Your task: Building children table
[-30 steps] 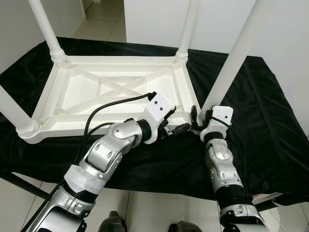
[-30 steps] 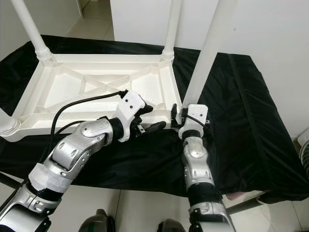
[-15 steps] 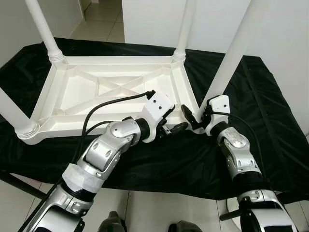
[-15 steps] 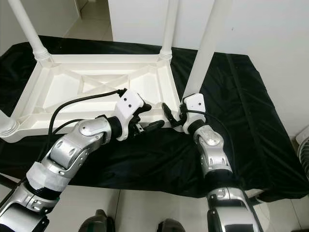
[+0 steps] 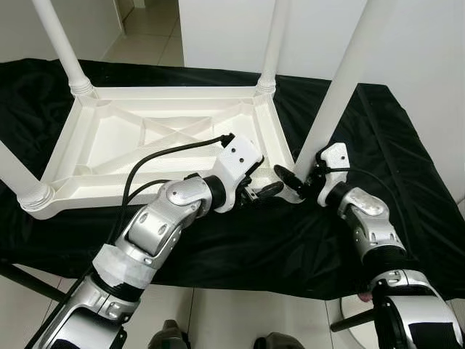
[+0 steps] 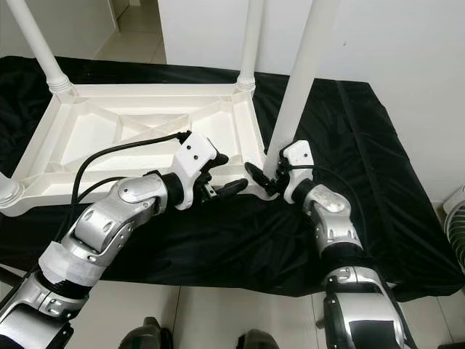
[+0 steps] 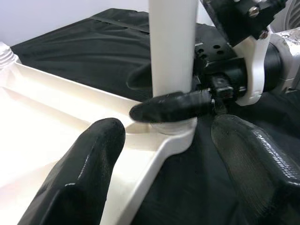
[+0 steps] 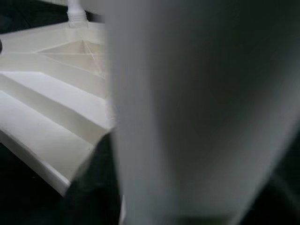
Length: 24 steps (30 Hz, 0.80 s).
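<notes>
Black cloth covers the desk, and a white children table lies on it upside down with its legs pointing up. At the near right corner stands one white leg. The right end effector has its two fingers clamped around the bottom of that leg. The left end effector sits just beside the same corner, touching nothing, with its fingers spread wide apart.
</notes>
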Motion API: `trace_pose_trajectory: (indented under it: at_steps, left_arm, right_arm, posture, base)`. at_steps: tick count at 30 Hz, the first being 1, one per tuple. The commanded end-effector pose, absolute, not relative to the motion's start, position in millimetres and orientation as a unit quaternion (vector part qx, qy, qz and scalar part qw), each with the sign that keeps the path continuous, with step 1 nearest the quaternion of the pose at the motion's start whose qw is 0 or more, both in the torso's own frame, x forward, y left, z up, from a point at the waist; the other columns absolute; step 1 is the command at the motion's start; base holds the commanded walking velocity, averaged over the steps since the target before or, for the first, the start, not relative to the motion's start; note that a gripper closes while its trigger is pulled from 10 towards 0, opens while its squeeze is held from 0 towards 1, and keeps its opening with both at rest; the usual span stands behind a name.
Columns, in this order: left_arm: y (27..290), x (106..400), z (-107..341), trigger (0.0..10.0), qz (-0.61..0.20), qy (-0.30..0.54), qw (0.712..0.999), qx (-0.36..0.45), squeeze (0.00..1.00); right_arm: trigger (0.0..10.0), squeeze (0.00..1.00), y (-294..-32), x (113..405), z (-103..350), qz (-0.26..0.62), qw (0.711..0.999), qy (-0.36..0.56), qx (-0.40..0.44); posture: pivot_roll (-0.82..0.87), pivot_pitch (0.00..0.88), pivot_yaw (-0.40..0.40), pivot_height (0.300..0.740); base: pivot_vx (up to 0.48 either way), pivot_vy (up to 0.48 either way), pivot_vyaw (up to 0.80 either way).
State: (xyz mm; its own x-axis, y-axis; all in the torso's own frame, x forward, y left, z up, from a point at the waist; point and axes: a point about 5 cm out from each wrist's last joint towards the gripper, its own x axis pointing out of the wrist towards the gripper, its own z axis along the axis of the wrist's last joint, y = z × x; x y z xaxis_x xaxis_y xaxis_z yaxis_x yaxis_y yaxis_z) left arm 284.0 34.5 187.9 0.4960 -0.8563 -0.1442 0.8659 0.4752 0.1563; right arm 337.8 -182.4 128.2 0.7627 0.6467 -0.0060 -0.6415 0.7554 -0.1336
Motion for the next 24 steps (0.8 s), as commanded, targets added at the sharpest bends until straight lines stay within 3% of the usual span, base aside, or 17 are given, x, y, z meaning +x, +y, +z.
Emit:
trace_pose_trajectory:
  at_steps: [1,8,14,24]
  left_arm:
    - [32.3,282.5,189.1,10.0,-0.529,0.025,0.841,0.111,0.0]
    - [28.7,280.7,187.5,10.0,-0.538,0.027,0.836,0.109,0.0]
    - [25.3,284.1,190.4,10.0,-0.542,0.023,0.833,0.108,0.0]
    - [16.5,289.3,198.9,10.0,-0.551,0.008,0.828,0.105,0.0]
  right_arm:
    - [0.0,0.0,-176.8,333.5,116.1,0.364,0.93,0.004,-0.049]
    - [0.0,0.0,-185.1,327.5,106.7,0.334,0.942,0.005,-0.026]
    - [0.0,0.0,-192.8,321.7,97.4,0.235,0.972,0.001,-0.015]
    - [0.0,0.0,-189.1,321.7,112.8,0.121,0.992,-0.044,-0.007]
  posture:
    - [0.01,0.0,0.03,0.74]
    - [0.0,0.0,0.034,0.74]
    - [-0.02,0.0,0.033,0.74]
    - [-0.07,0.0,0.018,0.74]
  base:
    - [0.0,0.0,0.0]
    - [0.0,0.0,0.0]
    - [0.0,0.0,0.0]
    - [0.0,0.0,0.0]
